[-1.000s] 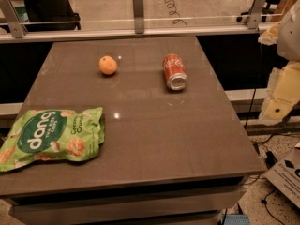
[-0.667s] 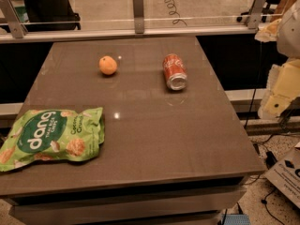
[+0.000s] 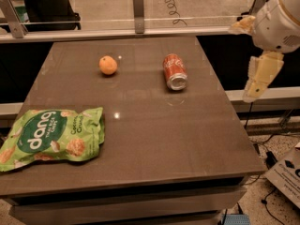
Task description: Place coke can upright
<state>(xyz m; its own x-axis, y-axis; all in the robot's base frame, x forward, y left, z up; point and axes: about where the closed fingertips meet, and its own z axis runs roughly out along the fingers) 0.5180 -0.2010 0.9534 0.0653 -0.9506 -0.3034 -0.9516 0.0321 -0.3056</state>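
Note:
The coke can [image 3: 175,71] is red with white script and lies on its side on the brown table [image 3: 154,139], right of centre towards the back, with its silver end facing the front. My gripper [image 3: 258,81] hangs off the table's right edge, to the right of the can and well apart from it, at about the can's depth. It holds nothing.
A round orange fruit [image 3: 108,65] sits left of the can. A green chips bag [image 3: 51,137] lies at the front left. A glass barrier with metal posts [image 3: 138,11] runs behind the table. A cardboard box [image 3: 287,172] and cables lie on the floor at right.
My gripper has moved a little left, closer to the table's right edge. The can, orange and bag have not moved.

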